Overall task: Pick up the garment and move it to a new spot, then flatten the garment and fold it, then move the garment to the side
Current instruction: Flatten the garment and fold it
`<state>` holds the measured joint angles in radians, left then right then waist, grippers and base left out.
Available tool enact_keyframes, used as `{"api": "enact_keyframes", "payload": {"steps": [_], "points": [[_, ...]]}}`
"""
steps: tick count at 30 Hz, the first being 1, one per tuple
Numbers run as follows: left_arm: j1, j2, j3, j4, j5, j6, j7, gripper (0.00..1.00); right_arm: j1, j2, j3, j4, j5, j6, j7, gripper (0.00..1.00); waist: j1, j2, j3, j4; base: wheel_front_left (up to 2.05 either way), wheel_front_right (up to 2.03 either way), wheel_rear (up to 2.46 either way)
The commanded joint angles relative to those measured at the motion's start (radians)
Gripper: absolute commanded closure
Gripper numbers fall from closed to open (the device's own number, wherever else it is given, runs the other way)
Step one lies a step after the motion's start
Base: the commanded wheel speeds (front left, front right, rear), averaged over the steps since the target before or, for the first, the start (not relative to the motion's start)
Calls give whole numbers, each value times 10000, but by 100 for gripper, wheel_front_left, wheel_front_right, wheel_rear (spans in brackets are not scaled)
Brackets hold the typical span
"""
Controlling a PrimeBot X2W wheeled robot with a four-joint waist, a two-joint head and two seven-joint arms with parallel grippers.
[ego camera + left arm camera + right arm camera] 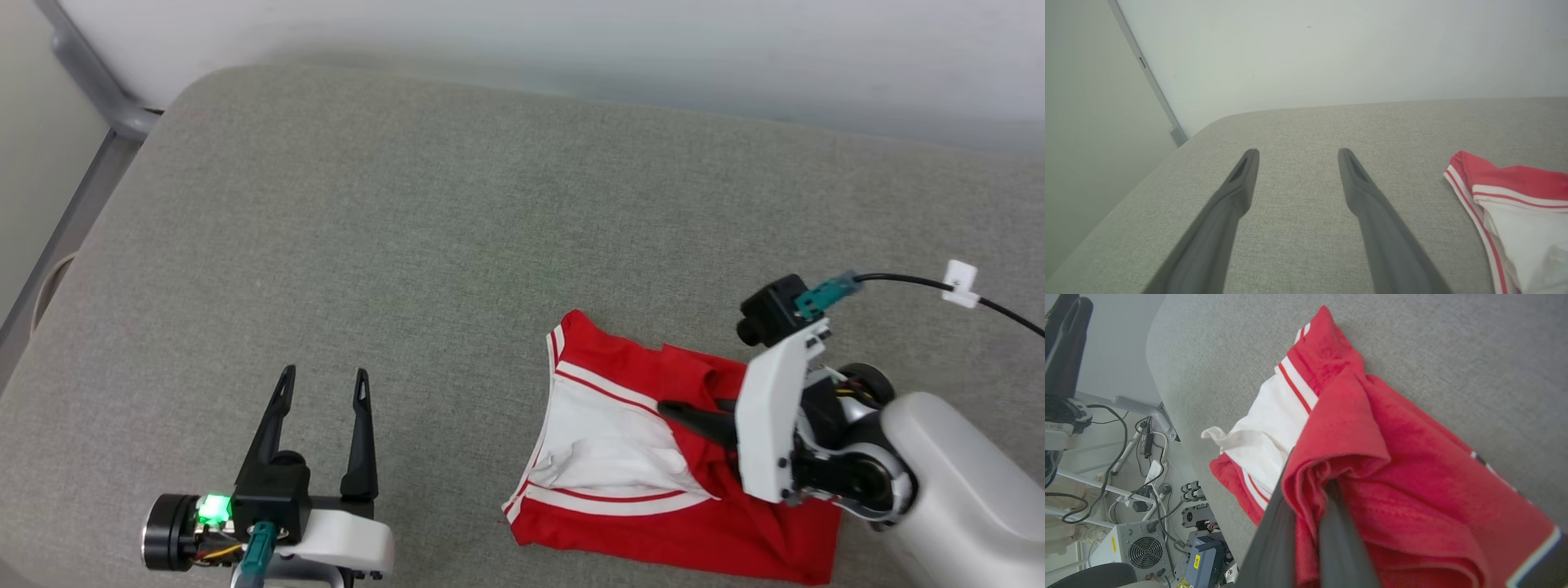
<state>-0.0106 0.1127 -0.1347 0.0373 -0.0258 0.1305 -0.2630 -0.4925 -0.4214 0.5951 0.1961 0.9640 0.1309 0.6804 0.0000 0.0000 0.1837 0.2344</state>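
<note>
Progress check, head view first: the garment [694, 531] sits in a compact, roughly folded bundle on the grey counter [408, 204], near its front right. The right claw [678, 412] is clamped shut on a red fold, while the left claw [324, 376] hangs wide open and empty, well apart from the garment.

Left wrist view: left claw [1298, 153] spread over bare counter, garment [1515, 204] off to the side.

Right wrist view: right claw [1310, 477] pinching bunched red cloth of the garment [1392, 416].

My guess is the flattening and folding are still under way and the move to the side is yet to come, but I can't be sure.
</note>
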Motion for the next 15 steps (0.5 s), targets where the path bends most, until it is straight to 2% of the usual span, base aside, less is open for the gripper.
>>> {"api": "enact_keyframes", "payload": {"steps": [1, 10, 11, 12, 15], "points": [[-220, -72, -46, 20, 56, -65, -22, 0, -324, 303, 209, 360, -130, -5, -199, 100, 0, 0, 146, 104, 0, 0, 0], [-457, -170, -86, 141, 93, -130, -22, 0, -1041, 946, 1051, 2430, -727, -6, -1019, 98, 0, 0, 382, 260, 0, 0, 0], [-453, -168, -56, 154, 90, -127, -22, 0, -1046, 1003, 1119, 2491, -629, -6, -1119, 63, 0, 0, 346, 233, 0, 0, 0], [-426, -156, -19, 169, 90, -115, -22, 0, -1088, 1022, 1158, 2462, -606, -6, -1294, 2, 0, 0, 298, 189, 0, 0, 0], [-302, -118, 27, 222, 113, -122, -22, 0, -1110, 942, 1129, 2184, -457, -6, -2022, 0, 0, 0, 83, 63, 0, 0, 0]]}}
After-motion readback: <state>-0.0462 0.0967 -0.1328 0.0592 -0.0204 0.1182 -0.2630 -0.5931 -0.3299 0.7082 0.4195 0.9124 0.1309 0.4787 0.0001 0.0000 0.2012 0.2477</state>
